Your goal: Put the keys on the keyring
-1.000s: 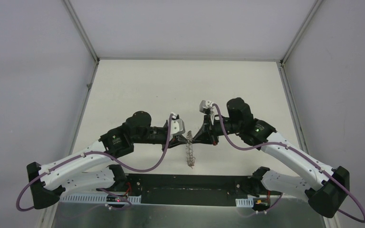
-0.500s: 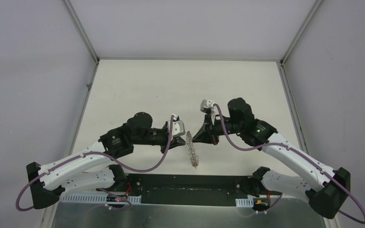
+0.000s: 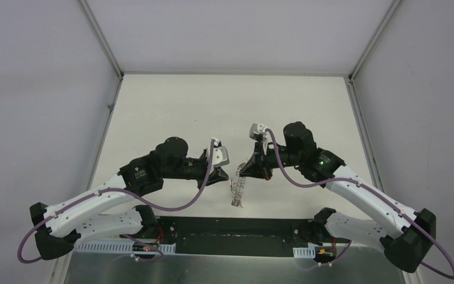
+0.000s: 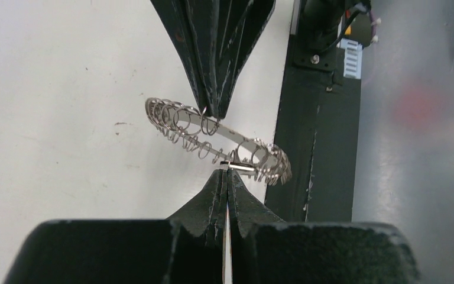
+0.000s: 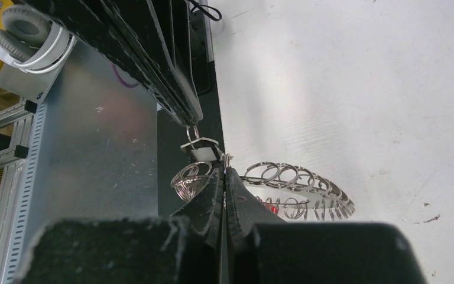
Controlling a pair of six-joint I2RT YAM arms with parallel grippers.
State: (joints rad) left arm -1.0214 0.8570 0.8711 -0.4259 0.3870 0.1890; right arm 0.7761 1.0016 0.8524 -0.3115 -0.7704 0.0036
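**Thin pinches and a crowded fringe: how the threading could be lost**

The left gripper [image 3: 223,176] is clenched on what appears to be the small loop of the keys [image 5: 201,148], with a silvery piece hanging just below its tips. A trace of red is glimpsed behind the ring, but the red key cannot be made out clearly. The keyring [image 4: 232,131] is held in the air above the desk [image 3: 171,112], between the two arms, and the keys are touching its edge. The right gripper [image 3: 243,171] is clamped on one of the wire loops [image 5: 284,174] of the fringe. Both pinches are taken on very thin metal, so either could be lost if the arms were pulled apart or twisted. The ring would then be dropped, or the key loop caught on the wrong wire.
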